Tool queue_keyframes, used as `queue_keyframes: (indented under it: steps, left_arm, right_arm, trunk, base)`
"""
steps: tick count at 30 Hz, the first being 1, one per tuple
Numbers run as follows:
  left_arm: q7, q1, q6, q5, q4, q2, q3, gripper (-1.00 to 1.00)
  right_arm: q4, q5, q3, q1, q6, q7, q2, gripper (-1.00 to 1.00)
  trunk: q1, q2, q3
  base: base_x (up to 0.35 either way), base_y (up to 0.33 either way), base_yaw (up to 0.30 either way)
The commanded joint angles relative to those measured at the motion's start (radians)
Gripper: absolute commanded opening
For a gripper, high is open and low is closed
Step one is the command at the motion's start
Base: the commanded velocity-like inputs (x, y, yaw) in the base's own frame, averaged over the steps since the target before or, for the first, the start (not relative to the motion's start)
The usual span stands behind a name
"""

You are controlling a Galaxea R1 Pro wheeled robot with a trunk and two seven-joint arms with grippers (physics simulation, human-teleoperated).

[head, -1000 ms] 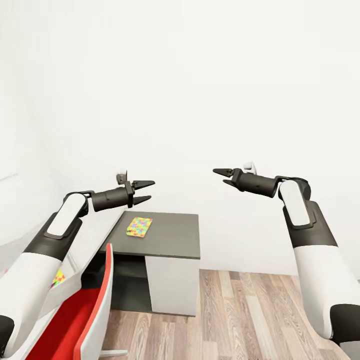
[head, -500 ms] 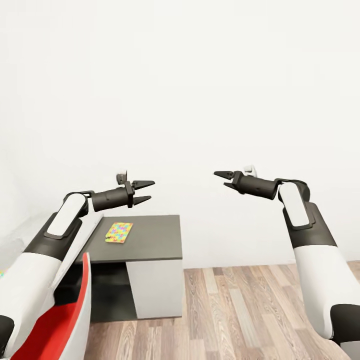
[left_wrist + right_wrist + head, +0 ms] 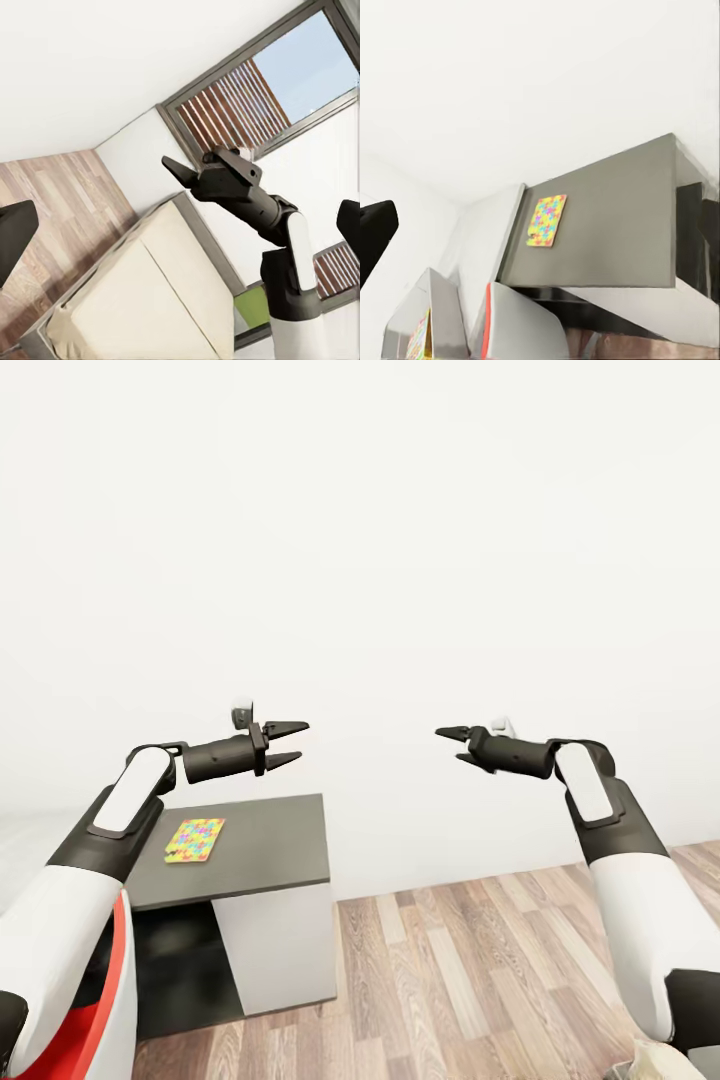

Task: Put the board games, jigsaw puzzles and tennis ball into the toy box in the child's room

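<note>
One jigsaw puzzle (image 3: 194, 839), a thin multicoloured square, lies flat on the low dark grey cabinet (image 3: 270, 845) at the left. The right wrist view shows that puzzle (image 3: 546, 220) again, and a second colourful square (image 3: 420, 339) on a pale grey surface further off. My left gripper (image 3: 288, 744) hangs open and empty in the air above the cabinet. My right gripper (image 3: 452, 746) is open and empty, facing the left one across a wide gap. The bed (image 3: 142, 300), with its beige mattress, appears in the left wrist view behind my right gripper (image 3: 184, 169).
A red chair (image 3: 110, 1010) stands close at the lower left, beside the cabinet. Wood-plank floor (image 3: 480, 980) spreads to the right under a bare white wall. A window with slatted blinds (image 3: 247, 97) sits above the bed. A beige corner (image 3: 665, 1060) shows at the lower right.
The head view has swung right, so the cabinet, puzzle and chair have slid left in the picture. My right gripper sits slightly lower. The left arm holds its pose.
</note>
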Motion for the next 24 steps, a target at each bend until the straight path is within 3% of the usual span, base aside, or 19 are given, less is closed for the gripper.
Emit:
queue_keyframes:
  steps: [1,9,16,18,22,24]
  left_arm:
    - [-0.010,-0.001,0.000,-0.009,0.000,0.001,-0.001,1.00]
    - [-0.011,-0.001,0.000,-0.011,0.001,0.001,0.000,1.00]
    - [-0.010,-0.001,0.000,-0.013,0.003,0.001,0.000,1.00]
    - [-0.010,-0.001,0.000,-0.013,0.004,0.001,0.000,1.00]
    - [-0.009,-0.001,0.000,-0.016,0.007,0.001,0.000,1.00]
    - [-0.009,-0.001,0.000,-0.017,0.007,0.001,0.000,1.00]
  right_arm:
    - [0.011,0.009,-0.002,-0.001,0.004,0.001,0.000,1.00]
    - [0.065,0.013,0.005,0.006,-0.034,-0.168,-0.003,1.00]
    - [0.095,0.028,0.012,0.054,-0.046,-0.330,0.004,1.00]
    - [0.125,0.060,0.016,0.061,-0.060,-0.369,0.007,1.00]
    - [0.285,0.207,0.020,0.067,-0.177,-0.422,0.013,1.00]
    - [0.333,0.243,0.021,0.067,-0.210,-0.426,0.014,1.00]
  trunk:
    - [0.001,-0.002,-0.002]
    - [0.001,-0.002,-0.001]
    - [0.001,-0.002,-0.001]
    - [0.001,-0.002,-0.001]
    - [0.001,-0.002,-0.001]
    - [0.001,-0.002,-0.001]
  base:
    - [0.000,0.000,-0.191]
    - [0.000,0.000,-0.047]
    - [0.000,0.000,-0.003]
    - [0.000,0.000,0.000]
    - [0.000,0.000,0.000]
    - [0.000,0.000,0.000]
